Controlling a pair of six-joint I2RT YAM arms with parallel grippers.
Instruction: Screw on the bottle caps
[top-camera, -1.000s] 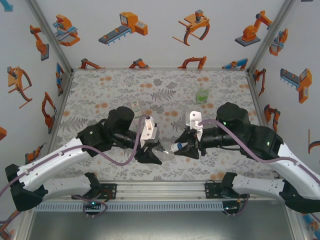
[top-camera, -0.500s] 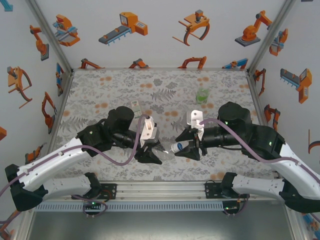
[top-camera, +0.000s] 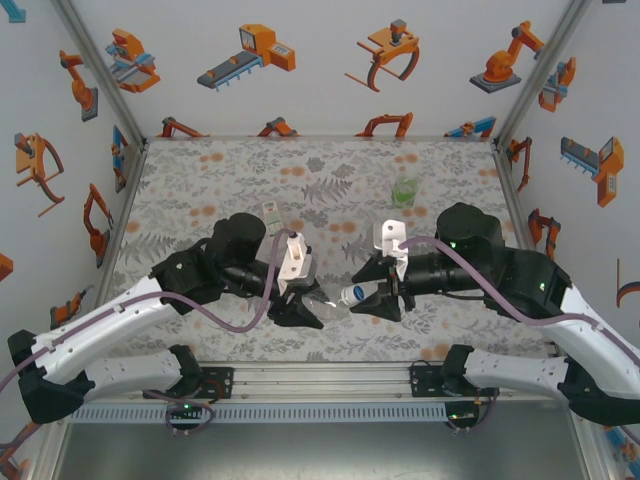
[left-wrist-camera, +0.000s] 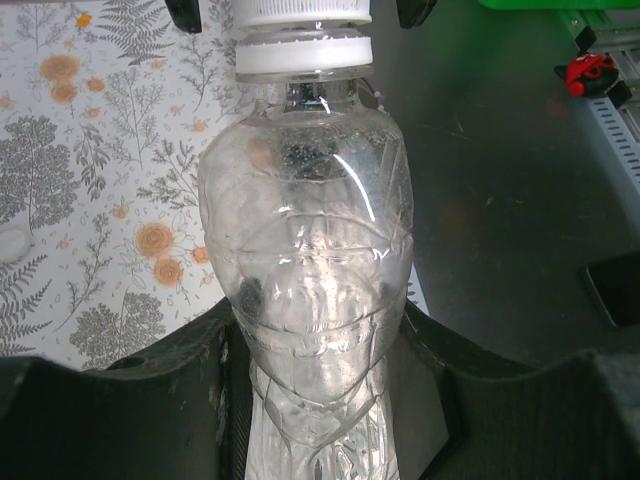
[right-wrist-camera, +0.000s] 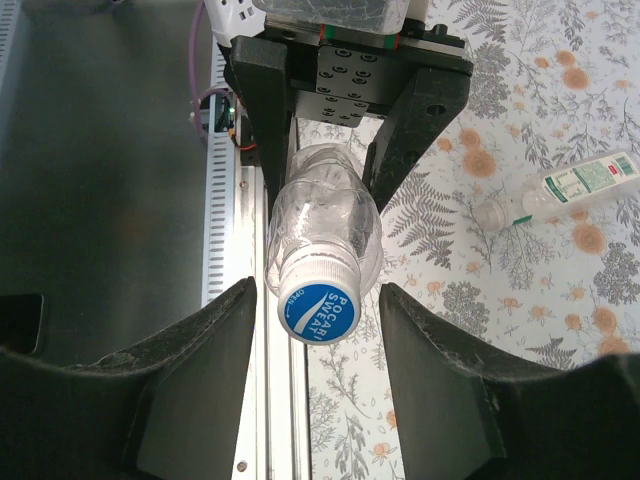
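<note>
**Cap squared up between my right fingers, bottle axis running arm to arm**

I'm using the plain bottle (left-wrist-camera: 310, 270) as my reference. The table (top-camera: 200, 190) lies open on its far side. On its near side the wrist views put the table's edge and the metal rail (top-camera: 320, 380) just below it, so I have little room that way.

The left gripper (left-wrist-camera: 315, 335) is clamped on the plain bottle's lower body, with a finger pressed against each flank, and holds it off the table. The right gripper (right-wrist-camera: 317, 295) faces it from the neck end. Its fingers are spread and hold nothing.

The green-labelled bottle (top-camera: 405, 188) stands upright well beyond the plain bottle on the right arm's side. The white-and-green bottle (right-wrist-camera: 580, 185) lies on its side beyond the plain bottle towards the left arm. Both are well apart from it and out of my way.

The plain bottle lies roughly level, its long axis running from the left gripper to the right one, and the neck points straight at the right wrist. The blue-faced cap (right-wrist-camera: 318, 312) sits on that neck between the right fingers, with a slim gap on either side. I can't tell how far it is threaded on.

I'd judge the next move belongs to the right arm: close on the cap and turn it about the bottle's axis. The two grippers nearly meet, so there is almost no slack along that line.
</note>
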